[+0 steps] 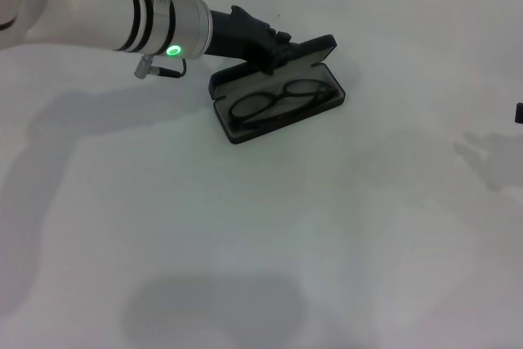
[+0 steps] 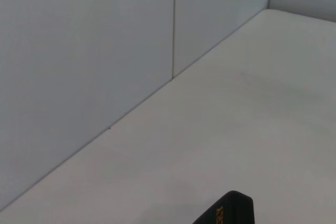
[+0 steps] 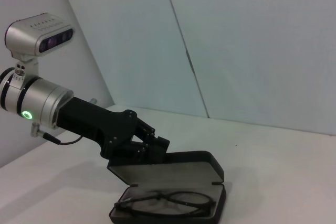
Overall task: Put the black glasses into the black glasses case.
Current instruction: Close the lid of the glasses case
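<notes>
I see the black glasses point(image 1: 283, 101) lying folded inside the open black glasses case point(image 1: 337, 93), which sits toward the bench's point(image 1: 327, 243) far edge with its long axis slanting across it. My left hand point(image 1: 282, 49) is right behind the raised lid, seemingly pinching it, though I cannot tell for sure. The right hand is out of view, so the left is nearer for closing.

From my remote station: white table point(image 1: 327, 243) spans head view, pale wall panels behind. 1 item rests directly on it, black glasses case point(image 1: 337, 97), lid up, toward far side. Black glasses point(image 1: 278, 100) lie inside case.
</notes>
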{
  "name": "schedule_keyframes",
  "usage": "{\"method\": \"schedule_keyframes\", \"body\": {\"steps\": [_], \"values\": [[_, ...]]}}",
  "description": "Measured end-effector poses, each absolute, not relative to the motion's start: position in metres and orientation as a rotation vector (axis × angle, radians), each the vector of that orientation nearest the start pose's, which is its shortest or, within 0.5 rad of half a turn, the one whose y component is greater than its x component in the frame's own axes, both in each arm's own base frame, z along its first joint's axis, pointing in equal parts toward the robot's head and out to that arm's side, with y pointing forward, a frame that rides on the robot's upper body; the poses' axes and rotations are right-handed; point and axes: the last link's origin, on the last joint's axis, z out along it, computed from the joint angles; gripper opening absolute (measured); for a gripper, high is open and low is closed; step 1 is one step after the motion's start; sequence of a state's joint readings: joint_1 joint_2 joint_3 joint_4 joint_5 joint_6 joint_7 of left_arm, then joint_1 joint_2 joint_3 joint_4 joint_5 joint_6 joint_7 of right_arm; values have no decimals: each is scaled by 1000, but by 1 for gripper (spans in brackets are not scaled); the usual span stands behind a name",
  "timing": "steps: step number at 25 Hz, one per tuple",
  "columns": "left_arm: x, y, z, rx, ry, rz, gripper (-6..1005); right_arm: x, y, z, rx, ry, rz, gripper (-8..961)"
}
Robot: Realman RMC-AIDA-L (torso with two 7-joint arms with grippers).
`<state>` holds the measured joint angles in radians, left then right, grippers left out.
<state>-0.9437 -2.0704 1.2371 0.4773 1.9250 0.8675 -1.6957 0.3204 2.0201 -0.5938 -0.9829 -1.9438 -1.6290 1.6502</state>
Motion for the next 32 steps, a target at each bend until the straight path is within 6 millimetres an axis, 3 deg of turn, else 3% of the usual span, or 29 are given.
{"method": "schedule_keyframes", "body": {"steps": [32], "values": [[-159, 411, -91, -2870, -460, -108, 191, 309, 299, 89, -2455, 835, 667, 214]]}}
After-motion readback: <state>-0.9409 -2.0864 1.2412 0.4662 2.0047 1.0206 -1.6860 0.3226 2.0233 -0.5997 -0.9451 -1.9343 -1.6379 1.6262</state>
